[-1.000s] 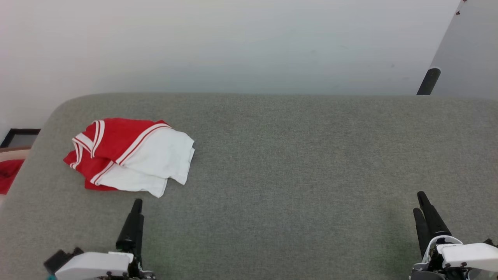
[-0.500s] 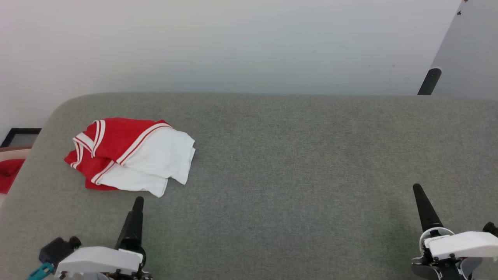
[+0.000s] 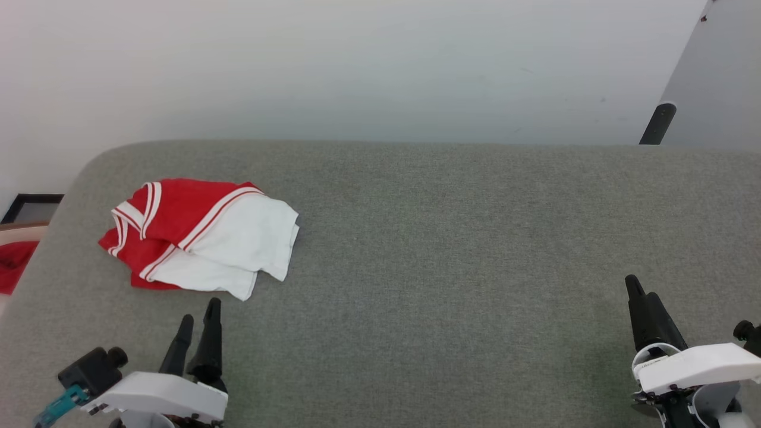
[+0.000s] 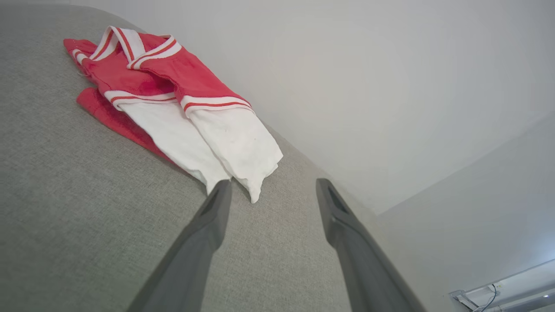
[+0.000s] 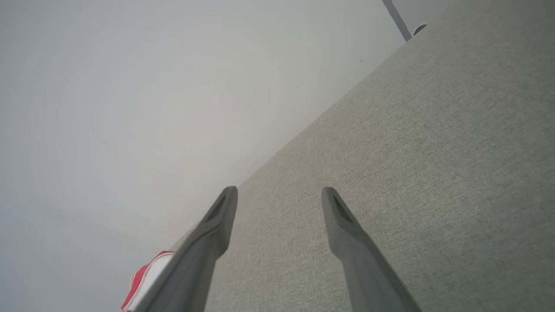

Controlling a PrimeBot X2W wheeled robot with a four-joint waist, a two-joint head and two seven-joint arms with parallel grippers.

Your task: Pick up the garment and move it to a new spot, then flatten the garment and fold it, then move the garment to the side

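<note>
a: start at the left. what's past the edge of the grey padded surface (image 3: 446, 249)?
b: a plain red cloth scrap (image 3: 10, 267), off the surface, not ours. just right of it, on the surface's far left part, lies the garment (image 3: 196, 235): a red jersey with white sleeves and striped trim, doubled over into a compact bundle, with the sleeves on top toward the right.
a: and the left gripper (image 3: 200, 310)?
b: just in front of the bundle, near its front edge but apart from it. its fingers stand spread with nothing between them. the left wrist view shows the gap plainly, aimed at the white sleeve ends.
a: the middle?
b: bare grey fabric.
a: right side?
b: the right gripper (image 3: 641, 288) is well apart from the garment, jaws released and empty, over bare surface. a dark post (image 3: 654, 123) stands beyond the far right edge.
a: so where does the task stand?
b: i judge it near its end: the jersey looks folded and lies off to the side, with neither gripper on it. the fold is loose, though, so i can't rule out a heap waiting for its first pickup
</note>
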